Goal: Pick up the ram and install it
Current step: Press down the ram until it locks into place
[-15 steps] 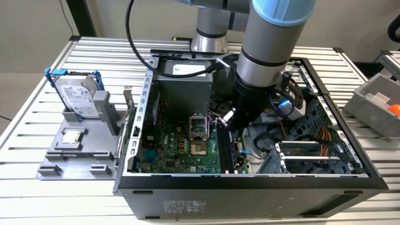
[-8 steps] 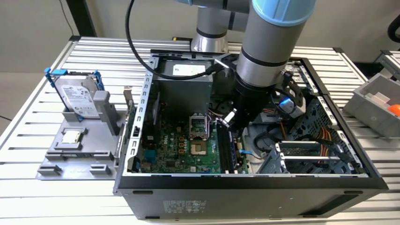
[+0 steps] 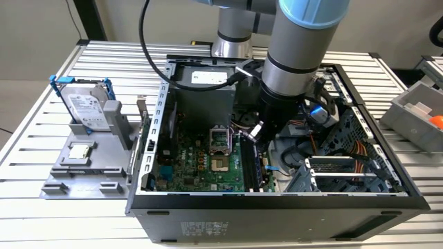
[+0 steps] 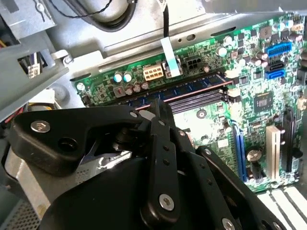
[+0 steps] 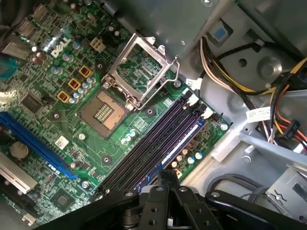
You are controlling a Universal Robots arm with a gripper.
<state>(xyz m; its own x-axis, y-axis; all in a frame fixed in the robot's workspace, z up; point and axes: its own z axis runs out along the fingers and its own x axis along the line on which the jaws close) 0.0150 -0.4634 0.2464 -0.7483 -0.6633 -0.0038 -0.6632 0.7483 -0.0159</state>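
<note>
In the exterior view, the arm is seen reaching down into the open computer case, which lies on its side on the slatted metal surface. The gripper is lowered right over the memory slots on the green motherboard; the jaws are closed. A hard drive in a blue frame is propped on a grey fixture at the exterior view's left.

In the second wrist view, the black gripper is pointed at the slot bank, and the ram, a long stick with dark chips, is seen seated in the slot nearest the board edge.

In the first wrist view, the gripper is held at the end of the dark slots, the ram is lying in the outermost one, and the open processor socket is seen beside them
</note>
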